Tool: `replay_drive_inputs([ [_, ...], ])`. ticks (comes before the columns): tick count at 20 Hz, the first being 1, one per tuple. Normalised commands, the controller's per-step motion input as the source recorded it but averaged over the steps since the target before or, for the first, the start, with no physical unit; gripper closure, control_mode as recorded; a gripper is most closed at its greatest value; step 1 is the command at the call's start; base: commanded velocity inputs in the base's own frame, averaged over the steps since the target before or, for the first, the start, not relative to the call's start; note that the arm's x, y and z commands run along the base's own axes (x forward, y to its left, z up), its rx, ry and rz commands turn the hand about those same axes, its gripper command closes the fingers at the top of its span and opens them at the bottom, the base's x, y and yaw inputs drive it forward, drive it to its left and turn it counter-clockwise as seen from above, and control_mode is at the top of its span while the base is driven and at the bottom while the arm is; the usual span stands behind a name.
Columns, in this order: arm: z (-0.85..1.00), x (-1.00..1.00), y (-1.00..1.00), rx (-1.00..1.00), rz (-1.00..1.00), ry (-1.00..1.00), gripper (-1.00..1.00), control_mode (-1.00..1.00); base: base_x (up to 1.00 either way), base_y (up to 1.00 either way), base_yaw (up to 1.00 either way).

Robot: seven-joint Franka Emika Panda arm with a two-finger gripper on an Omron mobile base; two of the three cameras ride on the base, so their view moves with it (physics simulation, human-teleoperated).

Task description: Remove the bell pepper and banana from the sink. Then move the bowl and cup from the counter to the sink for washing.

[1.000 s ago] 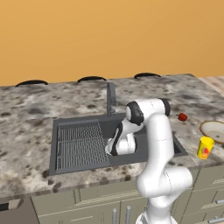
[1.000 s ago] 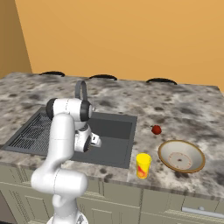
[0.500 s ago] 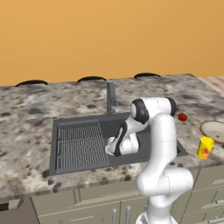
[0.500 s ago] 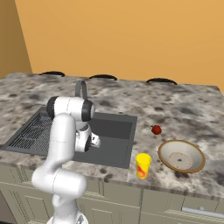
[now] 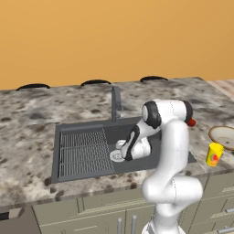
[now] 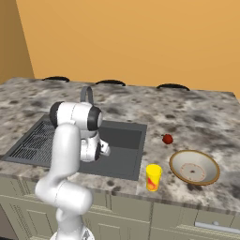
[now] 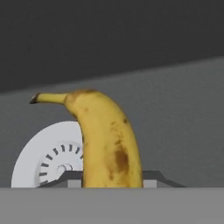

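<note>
Inside sink [image 5: 82, 151], claw [image 7: 112, 177] low over white drain [image 7: 46, 159], pinching banana [image 7: 107, 140] at its lower end; stem tip up, brown spotting on peel. On surface [image 6: 197, 117] right of sink: pepper [image 6: 167, 138], bowl [image 6: 194, 167], cup [image 6: 153, 177] with red mark. No legible writing or labels.

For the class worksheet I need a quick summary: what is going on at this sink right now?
The white arm reaches down into the sink, and its gripper is at the banana, which rises between the finger tips in the hand view, in front of the round white drain. Whether it is lifted yet cannot be told. The bell pepper already sits on the counter. The bowl and the cup stand on the counter right of the sink, not yet moved.
</note>
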Motion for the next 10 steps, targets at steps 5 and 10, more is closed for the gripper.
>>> replay_drive_inputs([
  [5, 0.32, -0.07, -0.16, 0.0, 0.0, 0.0, 1.0, -1.0, 0.0, 0.0, 0.0],
  [10, 0.32, -0.05, -0.17, 0.0, 0.0, 0.04, 1.0, -1.0, 0.0, 0.0, 0.0],
])
